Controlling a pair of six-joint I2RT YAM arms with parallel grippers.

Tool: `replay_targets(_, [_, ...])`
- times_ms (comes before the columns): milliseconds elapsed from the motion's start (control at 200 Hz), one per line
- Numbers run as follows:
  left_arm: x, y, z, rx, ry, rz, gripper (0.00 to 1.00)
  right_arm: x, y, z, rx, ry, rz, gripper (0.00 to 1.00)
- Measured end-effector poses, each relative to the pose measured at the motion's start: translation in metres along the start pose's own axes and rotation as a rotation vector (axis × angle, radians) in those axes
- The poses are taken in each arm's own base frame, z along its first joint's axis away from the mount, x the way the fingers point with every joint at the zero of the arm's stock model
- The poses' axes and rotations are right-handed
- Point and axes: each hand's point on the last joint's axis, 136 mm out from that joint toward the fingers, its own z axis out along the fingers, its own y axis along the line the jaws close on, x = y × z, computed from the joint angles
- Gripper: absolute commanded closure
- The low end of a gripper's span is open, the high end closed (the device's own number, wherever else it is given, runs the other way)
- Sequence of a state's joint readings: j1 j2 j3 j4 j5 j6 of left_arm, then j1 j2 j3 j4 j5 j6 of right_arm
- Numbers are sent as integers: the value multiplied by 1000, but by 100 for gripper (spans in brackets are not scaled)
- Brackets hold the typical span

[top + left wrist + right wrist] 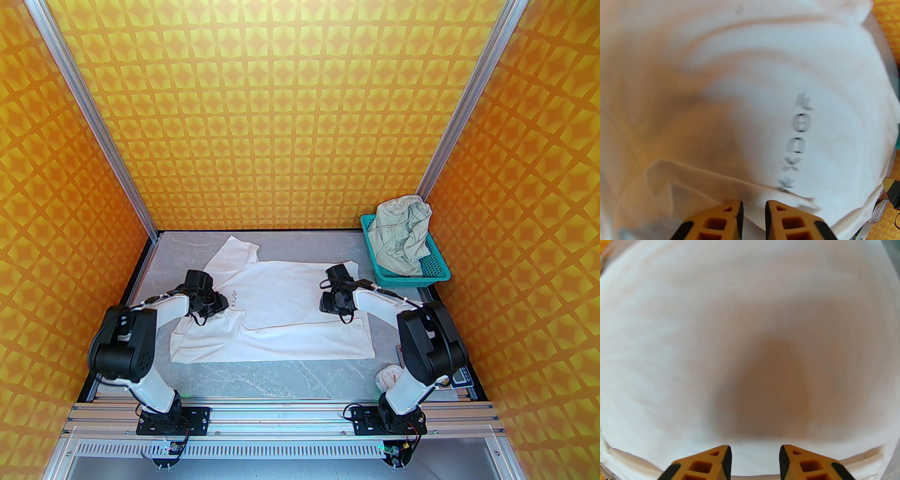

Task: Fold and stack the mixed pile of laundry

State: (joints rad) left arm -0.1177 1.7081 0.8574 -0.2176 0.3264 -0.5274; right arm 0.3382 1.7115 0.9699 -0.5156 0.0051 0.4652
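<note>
Our left tool [753, 206] stood barely parted at a fold of the shirt [300, 300]; whether it pinched cloth, we could not tell. Our right tool [754, 449] gaped wider over the shirt, which lay spread across the desk [281, 379], its lettering blurred. The shorts [403, 234] sat in the basket [438, 274] at two o'clock.

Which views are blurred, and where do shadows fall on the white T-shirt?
Top external view: sharp and evenly lit, the white T-shirt crisp. Left wrist view: blurred, the dark lettering smeared, a soft shadow ahead of the left gripper. Right wrist view: out of focus, a brownish shadow ahead of the right gripper, edges bulging from lens distortion.
</note>
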Motion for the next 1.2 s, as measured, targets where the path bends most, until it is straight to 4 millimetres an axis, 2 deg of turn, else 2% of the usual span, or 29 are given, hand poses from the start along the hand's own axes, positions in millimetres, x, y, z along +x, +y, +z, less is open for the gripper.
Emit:
replay_targets(150, [8, 8, -6, 10, -32, -15, 79, 12, -9, -1, 20, 7, 27, 61])
replay_targets(465, [60, 29, -36, -25, 20, -51, 76, 65, -30, -20, 16, 49, 84, 60])
replay_targets(595, [62, 28, -44, -43, 39, -57, 72, 70, -37, -29, 62, 73, 71, 56])
replay_targets(655, [52, 22, -49, -43, 31, -48, 70, 57, -37, -39, 76, 55, 61, 56])
replay_targets(690, [42, 15, -53, -37, 18, -39, 69, 42, -34, -48, 72, 25, 58, 56])
replay_targets(800, [-5, -12, -65, -3, -58, 6, 66, -25, -27, -80, 51, -119, 63, 55])
replay_targets(900, [-55, -36, -67, 14, -121, 55, 65, -78, -33, -89, 58, -193, 89, 56])
replay_targets(970, [-87, -46, -58, 17, -146, 78, 65, -103, -45, -78, 85, -197, 108, 56])
replay_targets(1040, [-114, -51, -41, 11, -153, 87, 66, -118, -57, -60, 120, -176, 117, 58])
replay_targets(1125, [-129, -48, -17, -2, -137, 79, 69, -129, -64, -37, 151, -138, 115, 61])
replay_targets(1200, [-130, -38, 3, -22, -105, 56, 72, -135, -66, -21, 166, -112, 104, 61])
